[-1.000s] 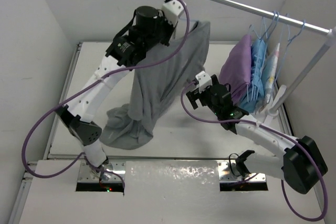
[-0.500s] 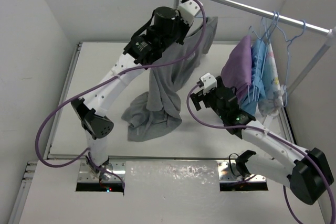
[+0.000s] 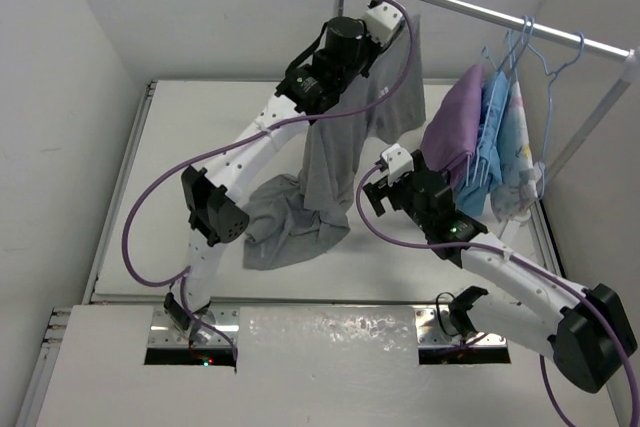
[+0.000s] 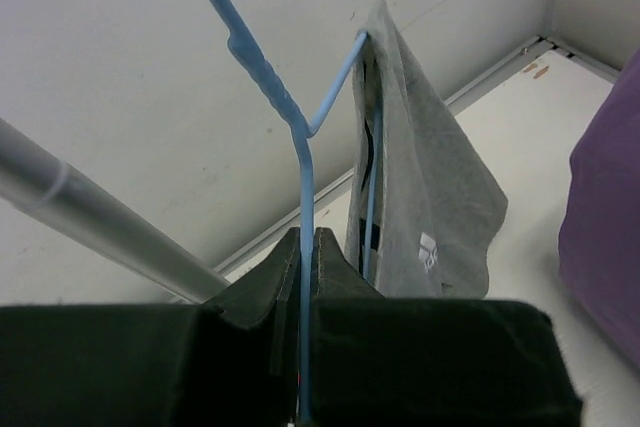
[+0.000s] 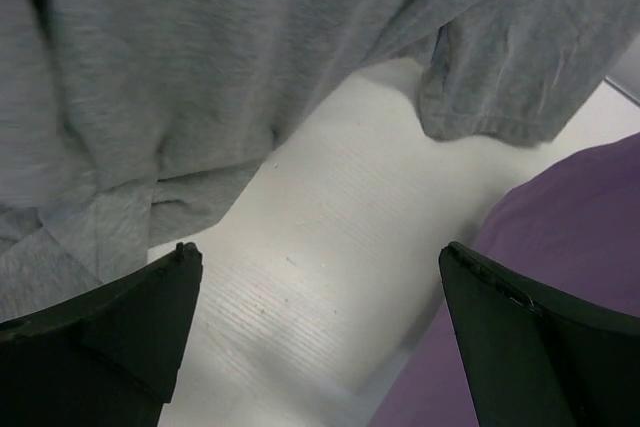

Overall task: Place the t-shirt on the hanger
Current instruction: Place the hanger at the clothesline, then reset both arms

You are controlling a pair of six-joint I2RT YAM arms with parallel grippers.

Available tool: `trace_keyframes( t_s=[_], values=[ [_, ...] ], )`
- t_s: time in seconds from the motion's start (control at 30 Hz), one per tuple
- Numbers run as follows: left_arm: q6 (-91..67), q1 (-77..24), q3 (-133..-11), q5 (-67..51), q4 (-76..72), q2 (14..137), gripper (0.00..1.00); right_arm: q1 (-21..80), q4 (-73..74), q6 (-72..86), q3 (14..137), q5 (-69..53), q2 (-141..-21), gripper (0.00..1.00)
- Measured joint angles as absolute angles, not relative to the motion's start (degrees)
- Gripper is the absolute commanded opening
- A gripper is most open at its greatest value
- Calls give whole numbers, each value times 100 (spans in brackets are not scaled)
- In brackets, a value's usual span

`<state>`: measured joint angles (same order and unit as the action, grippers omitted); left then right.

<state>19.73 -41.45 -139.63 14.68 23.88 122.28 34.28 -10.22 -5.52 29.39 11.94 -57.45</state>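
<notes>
Since earlier frames left arm moved further toward rail (image 3: 480, 15), t-shirt (image 3: 335, 137) pulled along, hem on table (image 3: 190, 127). Left gripper (image 4: 307, 247) clamped on hanger (image 4: 304, 162) wire, shirt draped from it. Right gripper (image 5: 318, 252) spread, empty. Step likely: hanging up. Next: open left gripper to release hanger, hook already over rail.

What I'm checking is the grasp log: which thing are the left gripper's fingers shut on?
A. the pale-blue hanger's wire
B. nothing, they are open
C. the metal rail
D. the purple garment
A: in the left wrist view the left gripper is pinched shut on the thin blue wire of the hanger, with the t-shirt hanging from it just beyond.
</notes>
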Motion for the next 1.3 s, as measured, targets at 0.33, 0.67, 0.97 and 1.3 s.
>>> trace_keyframes(
  t_s=[0.33, 0.67, 0.97, 1.3],
  values=[
    [1876, -4093, -13863, 1282, 2434, 12357, 61, 3428, -1022, -499, 2823, 1280, -5863, 99],
    [1761, -4093, -13229, 1013, 3371, 11104, 79, 3428, -982, -139, 2818, 1461, -6611, 99],
    [1605, -2714, -9596, 659, 3072, 8243, 81, 3415, -856, 314, 2818, 1699, -7148, 99],
    [1848, -322, -4919, 176, 1295, 7450, 82, 3234, -1000, 694, 2373, 2038, -7183, 99]
  ],
)
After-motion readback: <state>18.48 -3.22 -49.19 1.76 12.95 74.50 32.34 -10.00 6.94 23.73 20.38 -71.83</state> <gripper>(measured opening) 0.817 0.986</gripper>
